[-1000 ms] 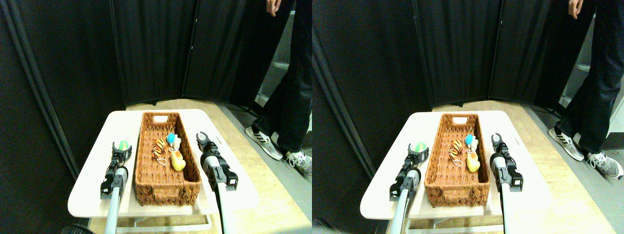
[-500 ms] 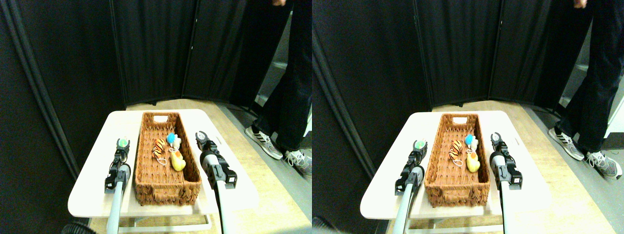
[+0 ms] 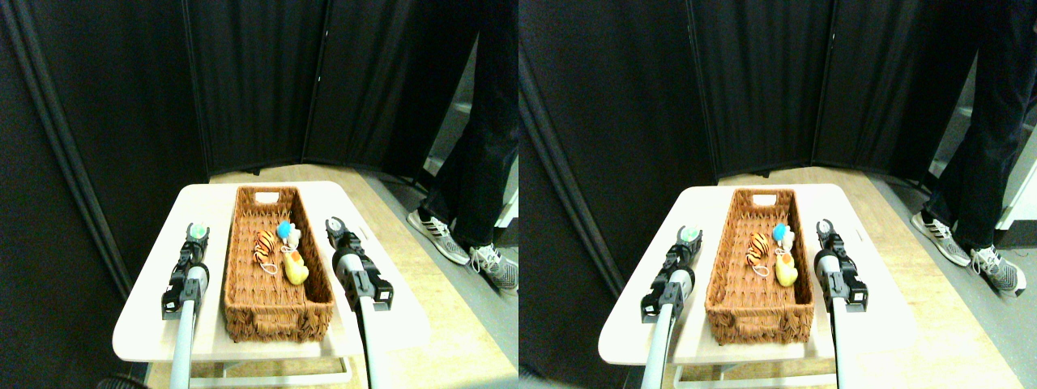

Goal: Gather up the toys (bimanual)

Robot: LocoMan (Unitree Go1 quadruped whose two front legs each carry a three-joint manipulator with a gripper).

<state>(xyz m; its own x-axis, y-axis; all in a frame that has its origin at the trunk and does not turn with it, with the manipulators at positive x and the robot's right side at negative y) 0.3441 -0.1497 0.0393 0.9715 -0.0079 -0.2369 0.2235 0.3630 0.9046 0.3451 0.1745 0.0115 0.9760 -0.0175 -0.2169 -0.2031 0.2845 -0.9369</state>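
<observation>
While left tool (image 3: 197, 232) pinches green toy (image 3: 197, 231) beside basket (image 3: 275, 312), right tool (image 3: 336, 226) spread.

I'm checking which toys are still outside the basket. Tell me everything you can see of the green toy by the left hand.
The green toy is a small, rounded, soft-looking figure, pale green with a lighter patch; finer details are too small to make out. It sits at the tip of the left hand, between its dark fingers, above the white table, left of the wicker basket and outside it.
</observation>
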